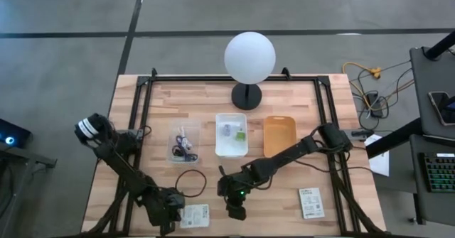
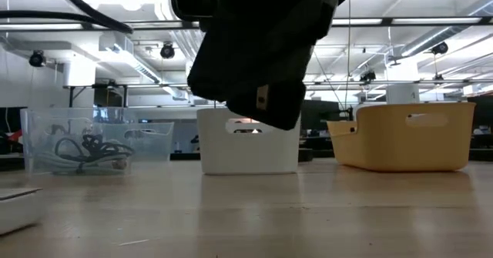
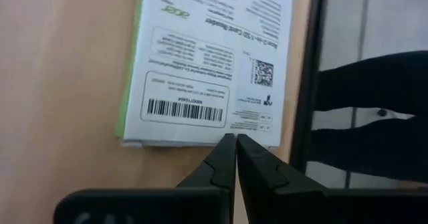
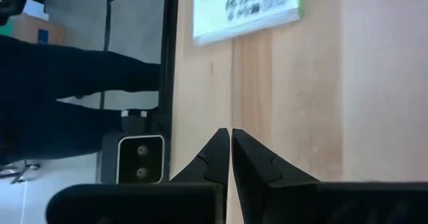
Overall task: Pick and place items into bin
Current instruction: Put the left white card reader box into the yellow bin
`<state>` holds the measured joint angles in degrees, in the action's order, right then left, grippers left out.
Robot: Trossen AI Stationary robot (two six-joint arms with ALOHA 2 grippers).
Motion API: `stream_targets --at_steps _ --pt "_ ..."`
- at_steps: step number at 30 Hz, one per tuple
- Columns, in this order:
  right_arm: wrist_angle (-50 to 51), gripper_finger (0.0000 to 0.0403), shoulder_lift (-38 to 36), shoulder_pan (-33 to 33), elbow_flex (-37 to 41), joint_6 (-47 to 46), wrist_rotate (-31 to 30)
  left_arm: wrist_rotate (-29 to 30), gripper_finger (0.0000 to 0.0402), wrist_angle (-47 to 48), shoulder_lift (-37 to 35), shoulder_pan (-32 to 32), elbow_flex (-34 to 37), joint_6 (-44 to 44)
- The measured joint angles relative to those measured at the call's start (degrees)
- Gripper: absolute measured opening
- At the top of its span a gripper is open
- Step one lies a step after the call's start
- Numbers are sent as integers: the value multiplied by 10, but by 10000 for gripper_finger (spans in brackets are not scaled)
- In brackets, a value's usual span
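The left gripper [image 3: 235, 140], fingers pressed together and empty, was held just beside the edge of a white printed packet [image 1: 195, 215] lying flat at the table's [image 1: 284, 213] near edge; with so thin a packet, a slide off the edge could be feared. The right gripper [image 1: 235, 211], likewise closed on nothing, was near, a second packet [image 1: 310, 202] lay further right, and a collision was judged possible; the white bin [image 1: 231, 135] stood behind, between a clear box [image 1: 183, 144] and an orange bin [image 1: 279, 136].

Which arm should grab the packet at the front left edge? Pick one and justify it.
Left. The left gripper, shut and empty, hangs right beside that white packet. The right gripper, also shut, sits farther toward the table's middle.
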<state>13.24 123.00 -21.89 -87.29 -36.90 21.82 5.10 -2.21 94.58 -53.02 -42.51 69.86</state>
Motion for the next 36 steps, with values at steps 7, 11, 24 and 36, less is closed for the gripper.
stream_targets --at_steps 7,11,24,36 --pt "2 9 0 -1 0 15 -12 55 0 -137 63 69 -6 -109" --pt "5 9 0 -1 10 12 -14 64 0 -134 61 115 -11 -170" --pt "91 9 -70 -24 36 -12 -159 65 0 41 -93 121 -2 -191" --pt "14 9 -156 -80 183 -144 -240 53 0 34 -127 126 9 -84"
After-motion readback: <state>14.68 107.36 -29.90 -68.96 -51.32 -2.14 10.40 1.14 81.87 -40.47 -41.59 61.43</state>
